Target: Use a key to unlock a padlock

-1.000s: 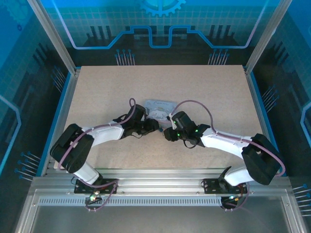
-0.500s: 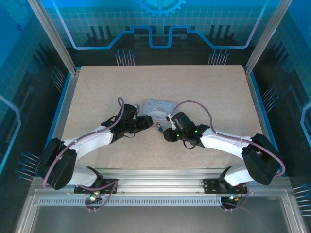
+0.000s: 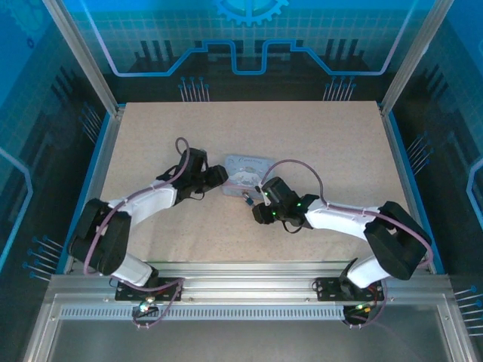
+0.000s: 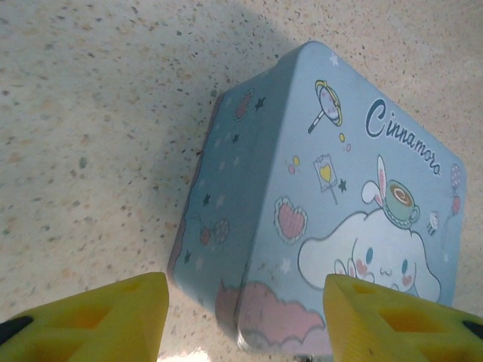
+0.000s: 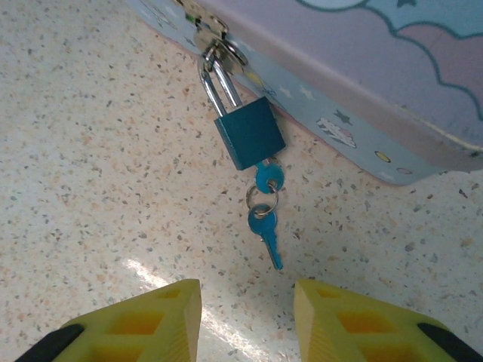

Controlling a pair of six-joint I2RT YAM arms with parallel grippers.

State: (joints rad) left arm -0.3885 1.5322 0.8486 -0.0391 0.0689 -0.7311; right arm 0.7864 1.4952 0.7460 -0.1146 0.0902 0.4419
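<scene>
Two arms converge on the tin box (image 3: 245, 164) at the middle of the surface (image 3: 339, 136) in the top view. The left pincer (image 3: 217, 179) sits just beside the box's left side. The right pincer (image 3: 255, 208) points at the box's near edge, where the padlock (image 3: 245, 200) lies.

Left wrist view: both yellow fingers (image 4: 98, 320) stand wide apart and hold nothing. The box's corner lies beyond the gap.

Right wrist view: the fingers (image 5: 136, 320) are spread with nothing gripped. The teal-bodied padlock hangs by its closed shackle from the box's hasp and rests flat. The key (image 5: 269, 178) appears seated in the keyway at the bottom of the body. A ring links it to a spare key (image 5: 266, 230), which lies toward the pincer.

Step in hand, by judgement: approach to the key, with the lock not yet opened. The next move calls for advancing the right pincer and closing it on the seated key's head, not the spare. It then turns the key while the left pincer steadies the box.
</scene>
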